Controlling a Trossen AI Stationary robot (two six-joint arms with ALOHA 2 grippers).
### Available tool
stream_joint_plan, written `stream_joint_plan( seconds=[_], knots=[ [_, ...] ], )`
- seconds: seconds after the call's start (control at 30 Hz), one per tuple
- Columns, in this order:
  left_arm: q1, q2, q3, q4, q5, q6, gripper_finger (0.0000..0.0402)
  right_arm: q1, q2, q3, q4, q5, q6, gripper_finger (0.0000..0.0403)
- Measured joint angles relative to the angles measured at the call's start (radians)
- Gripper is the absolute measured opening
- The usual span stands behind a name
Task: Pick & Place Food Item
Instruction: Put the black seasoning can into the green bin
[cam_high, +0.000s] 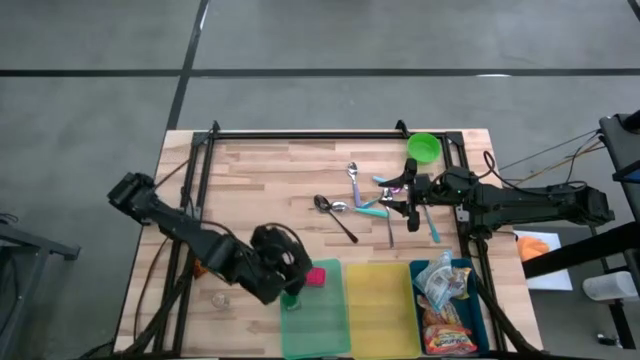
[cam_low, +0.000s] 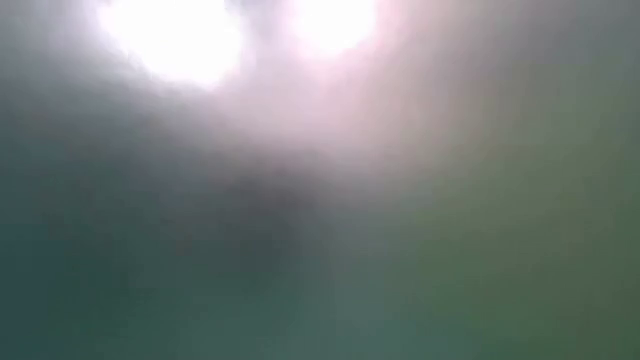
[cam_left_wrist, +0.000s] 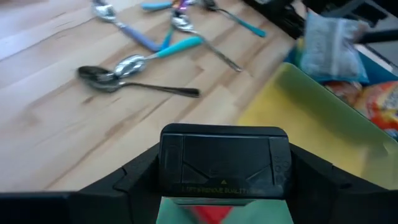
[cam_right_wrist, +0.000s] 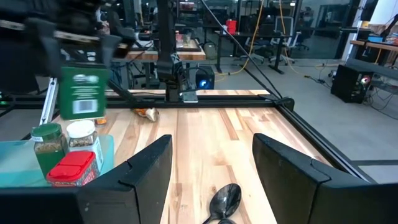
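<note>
Over the green tray (cam_high: 325, 320) at the counter's (cam_high: 270, 170) near edge: got the left gripper (cam_high: 287, 280) up in the air, fingers pinching a green box (cam_right_wrist: 84, 93). Right under that, seeing two little jars (cam_right_wrist: 48, 149) and a red pack (cam_right_wrist: 73, 168) sitting in the tray. Farther along, got the right gripper (cam_high: 398, 195) hanging by the spoons (cam_high: 335, 207), fingers spread, gripping nothing.

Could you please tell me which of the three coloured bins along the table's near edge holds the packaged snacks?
The blue plastic bin, the rightmost of the three, holds the snack packets. The yellow bin beside it looks bare, and the green bin holds small jars.
</note>
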Motion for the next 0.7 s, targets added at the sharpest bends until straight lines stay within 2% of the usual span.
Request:
stream_joint_plan(
  seconds=[0.2,0.37,0.53,0.7],
  knots=[
    [-0.017,0.14,0.149,-0.002,0.0,0.079,0.0286,0.0,0.0,0.0,0.0,0.0,0.0,0.0221],
    [-0.035,0.238,0.239,-0.001,0.0,0.123,0.0268,0.0,0.0,0.0,0.0,0.0,0.0,0.0221],
    [-0.07,0.298,0.267,0.013,0.001,0.099,0.0256,0.0,0.0,0.0,-0.001,0.0,0.0,0.0221],
    [-0.107,0.335,0.238,0.054,0.007,0.061,0.0281,0.0,0.0,0.0,-0.001,0.0,0.0,0.0221]
  ],
)
